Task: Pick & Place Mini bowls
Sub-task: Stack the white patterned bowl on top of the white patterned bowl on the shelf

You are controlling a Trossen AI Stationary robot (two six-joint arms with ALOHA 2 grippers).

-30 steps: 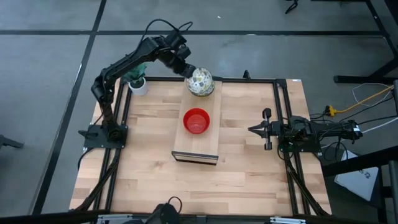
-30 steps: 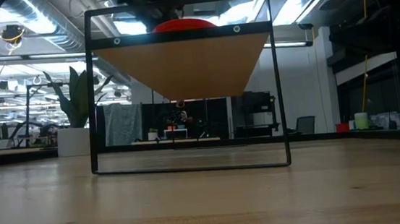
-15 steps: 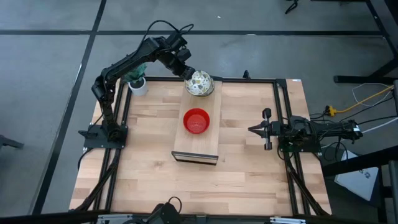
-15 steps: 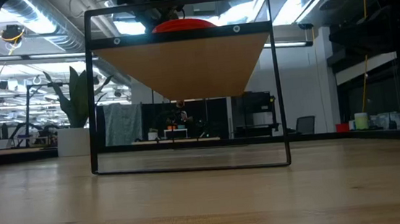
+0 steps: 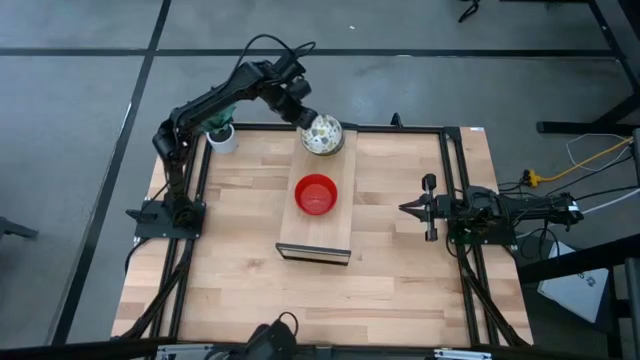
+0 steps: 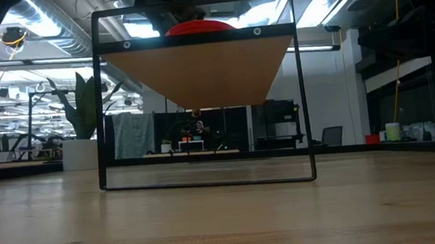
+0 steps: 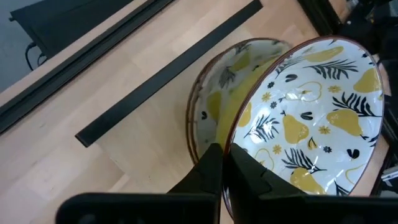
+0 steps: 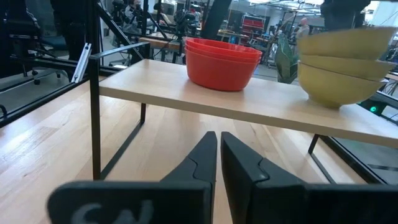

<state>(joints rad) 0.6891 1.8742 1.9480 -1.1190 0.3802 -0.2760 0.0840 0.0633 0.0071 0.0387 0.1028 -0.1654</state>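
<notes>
Lowering patterned bowl [image 7: 317, 118] onto the stack [image 5: 322, 135].

- The bowls I see stacked on the shelf [image 8: 249, 106] are plain glossy red [image 5: 317, 194].
- The patterned bowls [image 7: 311, 124] show me cream-white insides with yellow pears, black leaves and small dark specks, under a thin brown rim; their outsides read dull yellow in my right wrist view.
- My left gripper [image 7: 225, 163] is black.
- The table [image 5: 240, 260] is pale blond wood, as is the shelf, with black frame rails.
</notes>
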